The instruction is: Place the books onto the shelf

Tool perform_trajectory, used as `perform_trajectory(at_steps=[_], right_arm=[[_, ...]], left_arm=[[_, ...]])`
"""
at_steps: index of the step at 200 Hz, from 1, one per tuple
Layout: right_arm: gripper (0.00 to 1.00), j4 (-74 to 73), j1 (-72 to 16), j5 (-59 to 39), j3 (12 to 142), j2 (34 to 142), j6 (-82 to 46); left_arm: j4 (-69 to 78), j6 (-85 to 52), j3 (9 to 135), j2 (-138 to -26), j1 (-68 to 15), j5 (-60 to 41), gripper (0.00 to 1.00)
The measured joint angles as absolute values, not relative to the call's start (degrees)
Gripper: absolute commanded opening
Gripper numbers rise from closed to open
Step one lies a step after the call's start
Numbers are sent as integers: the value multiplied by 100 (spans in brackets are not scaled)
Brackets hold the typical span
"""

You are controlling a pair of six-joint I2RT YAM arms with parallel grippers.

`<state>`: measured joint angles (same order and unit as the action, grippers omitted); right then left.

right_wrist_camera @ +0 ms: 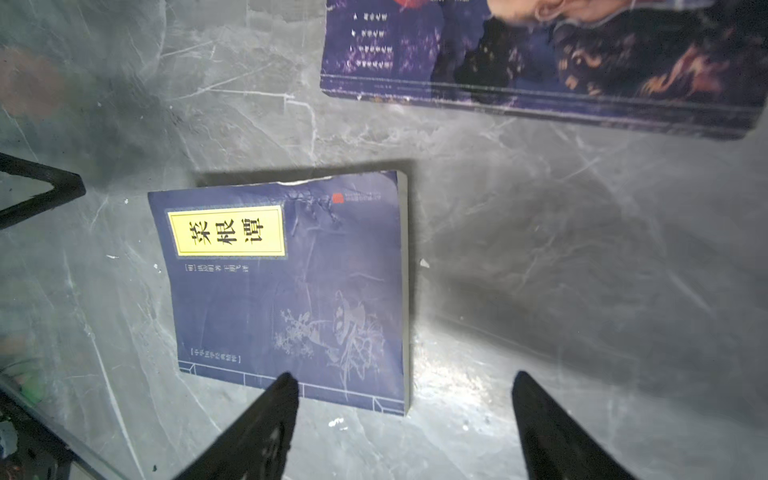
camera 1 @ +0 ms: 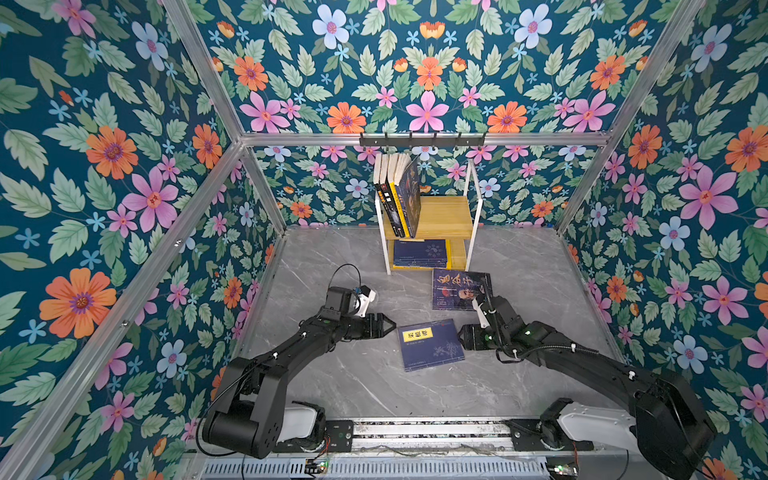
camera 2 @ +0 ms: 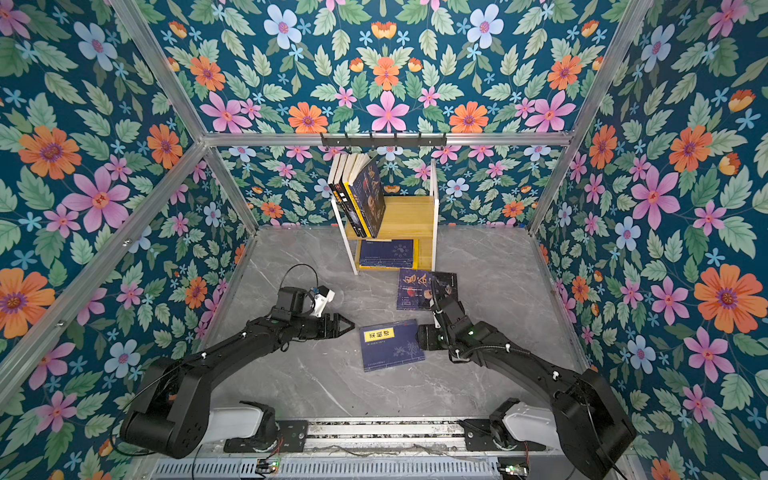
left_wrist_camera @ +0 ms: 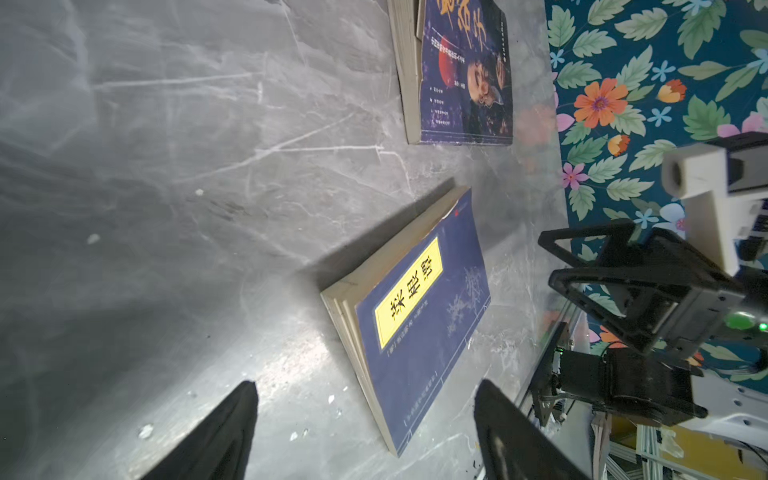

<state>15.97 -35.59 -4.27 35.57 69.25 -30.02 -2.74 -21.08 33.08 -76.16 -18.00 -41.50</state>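
A navy book with a yellow label (camera 1: 430, 344) (camera 2: 390, 345) lies flat on the grey floor between my two grippers. My left gripper (camera 1: 391, 326) (left_wrist_camera: 365, 384) hangs open just left of it, holding nothing. At the book's right edge my right gripper (camera 1: 460, 334) (right_wrist_camera: 404, 376) is also open and empty, with the book's corner (right_wrist_camera: 399, 399) showing between its fingers. A purple-blue portrait book (camera 1: 457, 289) (right_wrist_camera: 540, 54) lies flat behind. The shelf (camera 1: 451, 216) at the back holds several upright books (camera 1: 397, 193) on its top board and flat navy books (camera 1: 419, 252) below.
A black hook rail (camera 1: 422, 140) hangs on the back wall above the shelf. Floral walls with aluminium bars (camera 1: 266, 195) close in the left, right and back. The arms' base rail (camera 1: 415, 432) runs along the front edge.
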Motion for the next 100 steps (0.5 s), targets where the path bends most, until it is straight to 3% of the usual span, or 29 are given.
perform_trajectory(at_steps=[100], right_arm=[[78, 1026, -3837, -482, 2740, 6779, -4023]], left_arm=[[416, -2565, 2936, -7946, -2287, -4093, 81]])
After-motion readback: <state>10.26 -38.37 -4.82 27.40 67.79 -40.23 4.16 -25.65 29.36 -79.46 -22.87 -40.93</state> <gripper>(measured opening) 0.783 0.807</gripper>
